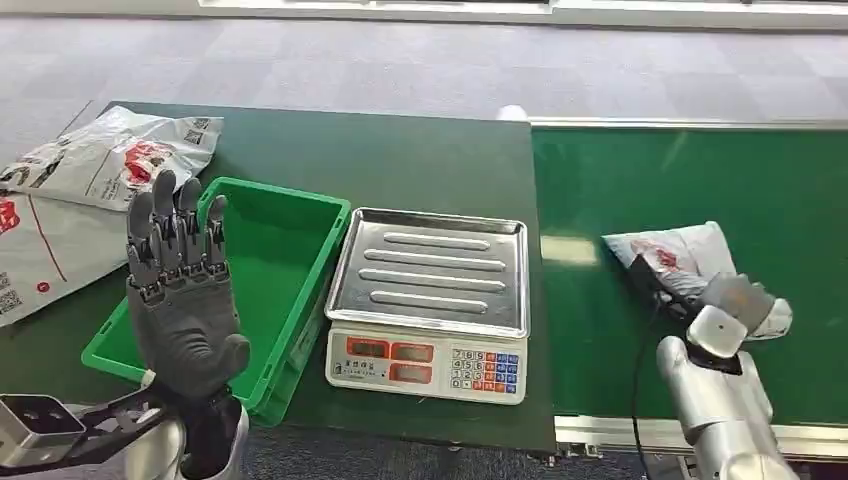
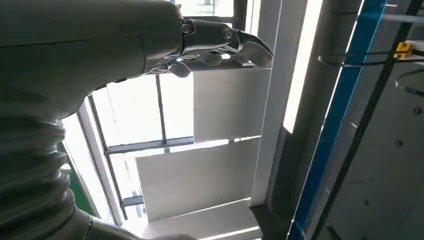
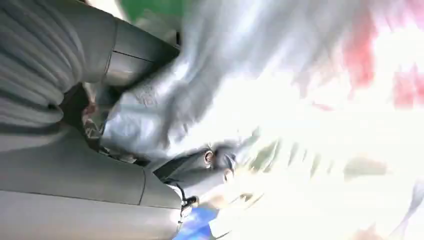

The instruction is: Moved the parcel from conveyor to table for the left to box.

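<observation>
At far left we saw white mail bags (image 1: pixel 75 190) with red print and small square codes; none of the writing was readable. They lay on the dark green table (image 1: pixel 420 160), partly cut off by the frame edge. The left hand (image 1: pixel 180 290) stood raised over the green crate (image 1: pixel 275 265), fingers straight, slightly apart, holding nothing. Beside the crate sat a scale (image 1: pixel 430 330) with a steel pan, red displays and a coloured keypad; its digits were too small to read. Grey carpet (image 1: pixel 400 60) lay beyond. On the green conveyor (image 1: pixel 690 170), the right hand (image 1: pixel 735 305) rested on the parcel (image 1: pixel 670 255), fingers wrapped around its crumpled near end. The right wrist view was blurred and overexposed.
</observation>
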`<action>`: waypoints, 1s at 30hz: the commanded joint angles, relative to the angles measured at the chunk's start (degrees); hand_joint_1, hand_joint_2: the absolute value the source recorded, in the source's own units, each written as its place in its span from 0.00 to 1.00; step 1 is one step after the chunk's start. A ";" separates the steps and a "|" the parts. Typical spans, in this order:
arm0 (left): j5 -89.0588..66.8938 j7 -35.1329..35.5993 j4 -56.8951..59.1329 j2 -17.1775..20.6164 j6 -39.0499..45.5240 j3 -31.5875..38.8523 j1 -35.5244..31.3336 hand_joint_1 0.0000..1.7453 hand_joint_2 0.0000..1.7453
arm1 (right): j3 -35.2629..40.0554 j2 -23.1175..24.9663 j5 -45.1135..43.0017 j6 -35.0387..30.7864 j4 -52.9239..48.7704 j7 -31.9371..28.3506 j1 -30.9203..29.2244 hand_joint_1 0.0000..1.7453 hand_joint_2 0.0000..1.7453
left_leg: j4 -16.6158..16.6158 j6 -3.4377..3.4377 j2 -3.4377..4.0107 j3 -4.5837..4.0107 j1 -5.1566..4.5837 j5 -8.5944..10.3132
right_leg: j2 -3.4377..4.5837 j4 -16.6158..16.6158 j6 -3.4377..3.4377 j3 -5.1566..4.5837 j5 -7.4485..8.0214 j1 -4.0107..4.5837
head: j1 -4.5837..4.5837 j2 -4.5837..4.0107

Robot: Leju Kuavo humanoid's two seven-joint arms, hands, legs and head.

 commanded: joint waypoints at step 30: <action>1.25 -0.99 10.46 2.24 -2.43 1.17 -7.55 0.00 1.00 | 40.44 18.20 -13.08 -0.37 2.88 -43.36 -16.27 1.00 1.00 | -0.12 -0.52 0.70 0.28 0.36 0.05 | 0.79 -0.03 -0.31 0.00 0.22 0.55 | 0.02 0.00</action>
